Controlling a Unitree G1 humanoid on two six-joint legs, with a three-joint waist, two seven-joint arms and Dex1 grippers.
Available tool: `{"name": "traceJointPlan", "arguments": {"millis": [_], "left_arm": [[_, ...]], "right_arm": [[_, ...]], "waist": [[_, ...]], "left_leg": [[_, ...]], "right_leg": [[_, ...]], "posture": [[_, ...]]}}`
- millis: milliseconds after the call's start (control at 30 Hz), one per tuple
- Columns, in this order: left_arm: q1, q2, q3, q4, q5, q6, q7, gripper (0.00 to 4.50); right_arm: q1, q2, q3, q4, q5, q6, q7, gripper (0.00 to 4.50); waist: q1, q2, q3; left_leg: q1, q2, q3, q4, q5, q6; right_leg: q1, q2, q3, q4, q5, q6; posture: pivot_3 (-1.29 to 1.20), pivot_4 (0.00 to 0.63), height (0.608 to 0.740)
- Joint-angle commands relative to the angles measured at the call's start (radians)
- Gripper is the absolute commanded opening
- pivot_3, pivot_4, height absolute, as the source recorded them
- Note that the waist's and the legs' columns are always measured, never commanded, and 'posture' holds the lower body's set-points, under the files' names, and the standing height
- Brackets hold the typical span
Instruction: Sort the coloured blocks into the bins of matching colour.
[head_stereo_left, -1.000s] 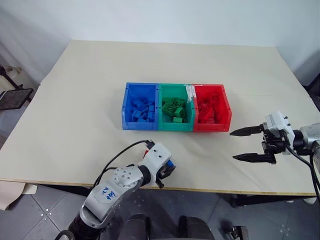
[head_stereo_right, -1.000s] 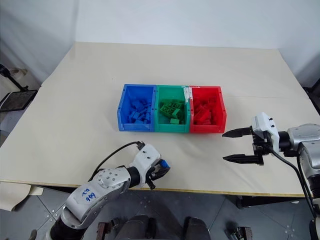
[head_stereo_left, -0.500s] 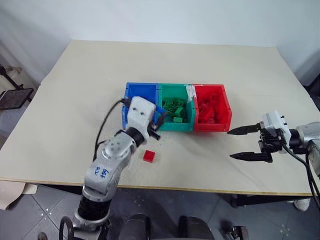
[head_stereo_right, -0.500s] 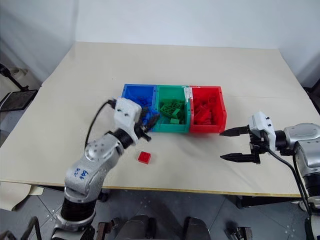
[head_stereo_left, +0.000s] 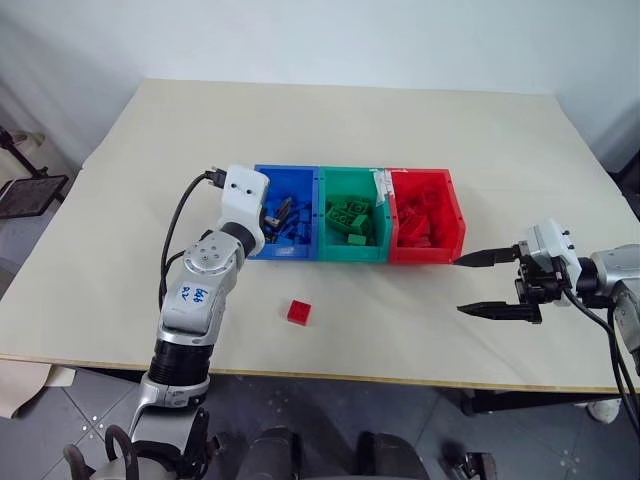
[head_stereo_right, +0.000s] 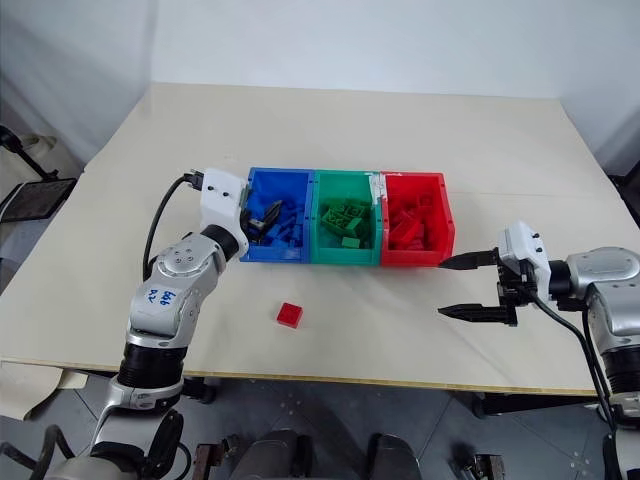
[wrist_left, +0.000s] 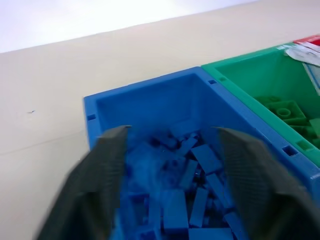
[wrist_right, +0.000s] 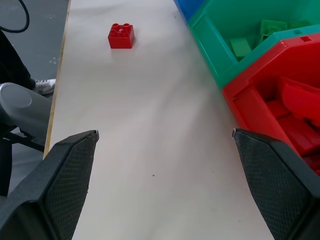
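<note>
Left claw hangs over the blue bin, jaws apart, nothing gripped; blue blocks piled in the bin under it. Green bin in the middle holds green blocks, red bin on the right end holds red blocks. The three bins are joined in a row mid-tabletop. One red block lies loose on the tabletop, in front of the blue bin, apart from it. Right claw is wide open and empty, just right of the red bin.

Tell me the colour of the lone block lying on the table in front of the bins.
Red block; clearest in the right wrist view.
</note>
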Motion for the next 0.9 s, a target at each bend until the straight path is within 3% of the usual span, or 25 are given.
{"name": "traceJointPlan", "arguments": {"millis": [33,233,433,633,900], "left_arm": [[0.013,0.053,0.008,-0.07,-0.01,-0.032,-0.071,4.41],[0.233,0.229,0.057,-0.299,-0.205,-0.067,-0.407,4.46],[0.472,0.371,0.165,-0.381,-0.333,-0.131,-0.633,4.46],[0.758,0.485,0.364,-0.305,-0.396,-0.292,-0.87,4.46],[0.844,0.53,0.459,-0.168,-0.409,-0.447,-1.028,4.46]], "right_arm": [[-0.023,0.003,-0.033,-0.003,-0.005,-0.008,0.026,4.5],[-0.06,0.025,-0.025,0.034,0.005,-0.016,0.065,4.5],[-0.091,0.007,0.022,0.095,0.014,-0.044,0.07,4.5],[-0.125,-0.009,0.076,0.138,0.045,-0.071,0.07,4.5],[-0.15,-0.031,0.132,0.177,0.078,-0.108,0.07,4.5]], "waist": [[-0.003,0.0,0.0],[-0.011,0.0,0.0],[-0.011,0.0,0.0],[-0.013,0.0,0.0],[-0.014,0.001,0.0]], "left_leg": [[0.0,0.0,0.0,0.0,0.0,0.0],[0.001,0.001,0.001,-0.001,0.0,-0.001],[0.0,0.001,0.001,0.0,0.0,-0.001],[-0.001,0.001,0.003,-0.002,0.0,-0.001],[-0.001,0.001,0.004,-0.003,0.0,-0.001]], "right_leg": [[0.0,0.0,0.0,0.0,0.0,0.0],[-0.003,0.0,0.002,0.005,0.0,0.0],[-0.003,-0.007,0.003,0.005,0.0,-0.001],[-0.007,-0.008,0.003,0.005,-0.001,-0.002],[-0.011,-0.01,0.003,0.008,-0.001,-0.002]], "posture": [[0.0,0.15,0.74],[0.0,0.15,0.74],[0.0,0.15,0.74],[0.0,0.15,0.74],[0.0,0.15,0.74]]}}
